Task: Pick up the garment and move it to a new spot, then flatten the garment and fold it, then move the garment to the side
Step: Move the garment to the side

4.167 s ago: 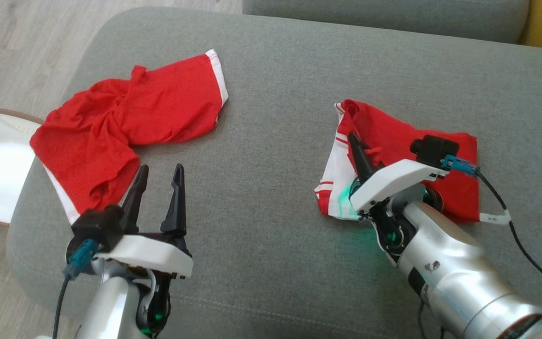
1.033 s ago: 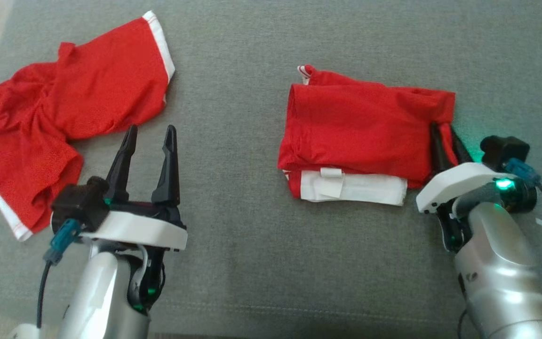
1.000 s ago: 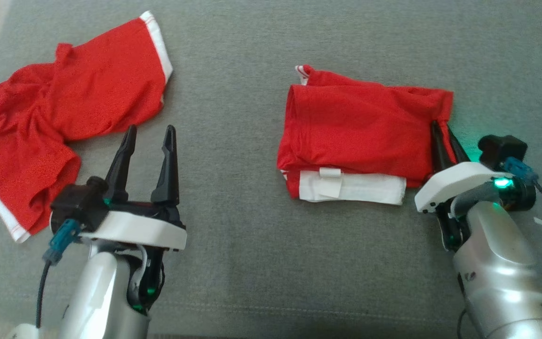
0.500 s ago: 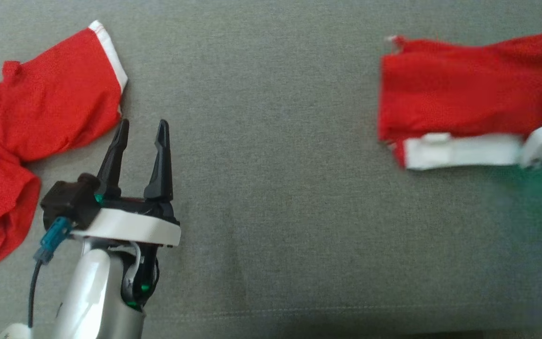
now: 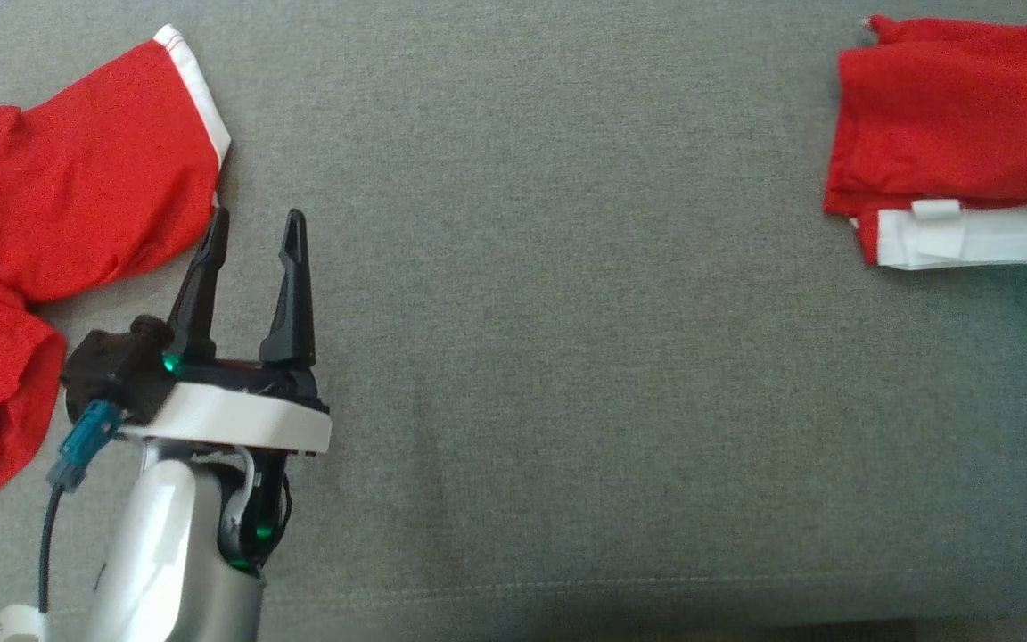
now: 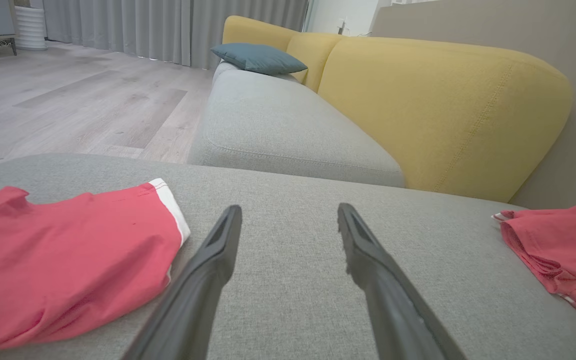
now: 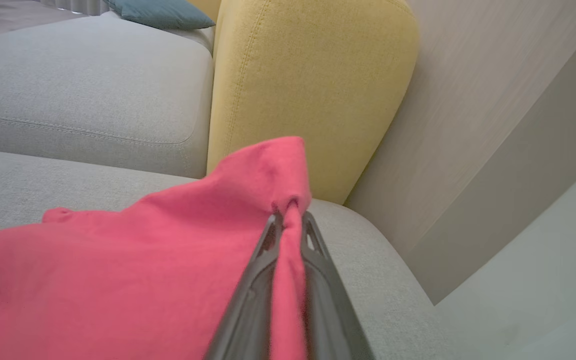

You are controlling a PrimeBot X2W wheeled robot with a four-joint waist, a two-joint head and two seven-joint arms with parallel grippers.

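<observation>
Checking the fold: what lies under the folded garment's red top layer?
A white band with a small tab sticks out from under the folded garment along its near edge, all resting on the grey cushion. The other lower layers are covered by red cloth.

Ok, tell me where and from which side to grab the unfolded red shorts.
Probably the white-trimmed leg hem of the unfolded shorts: it lies flat and nearest the open left gripper, while the rest is bunched. Come down from above at its right edge. The right gripper holds the folded garment.
</observation>
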